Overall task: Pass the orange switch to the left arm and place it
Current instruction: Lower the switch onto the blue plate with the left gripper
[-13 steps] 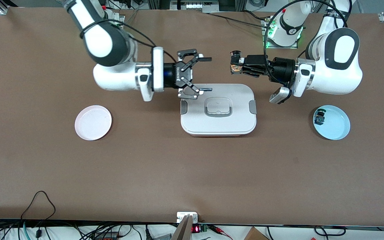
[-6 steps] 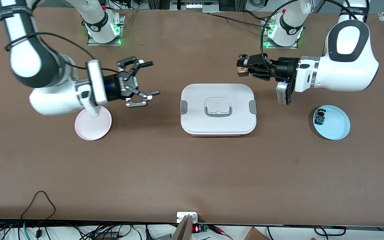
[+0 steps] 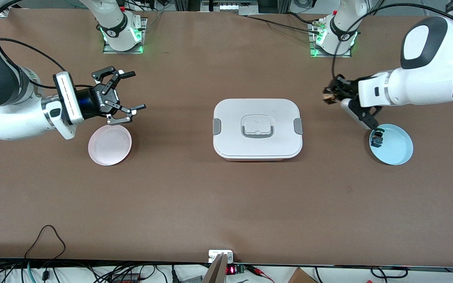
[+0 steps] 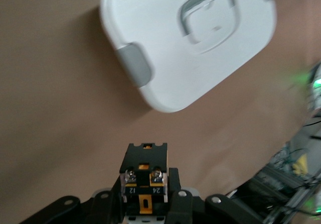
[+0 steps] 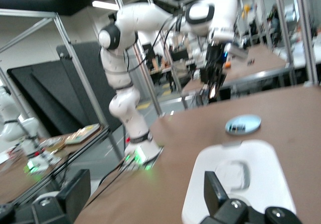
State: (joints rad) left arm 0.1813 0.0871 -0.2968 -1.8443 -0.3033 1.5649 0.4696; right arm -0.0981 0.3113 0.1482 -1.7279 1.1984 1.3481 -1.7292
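Left wrist view, orange switch (image 4: 144,181) clamped in left hand (image 4: 145,204)

Brown matte worktop (image 3: 226,204) carries the big white rounded-rectangular lidded box (image 3: 257,129) at centre; toward the right arm's end from it, a pink round plate (image 3: 110,144); toward the left arm's end, a pale blue one (image 3: 395,147).

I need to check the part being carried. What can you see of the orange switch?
The orange switch is a small black block with orange bits, two silvery screws and the numbers 12 and 24. The left gripper is shut on it and holds it in the air over bare table, between the white box and the blue plate, touching neither.
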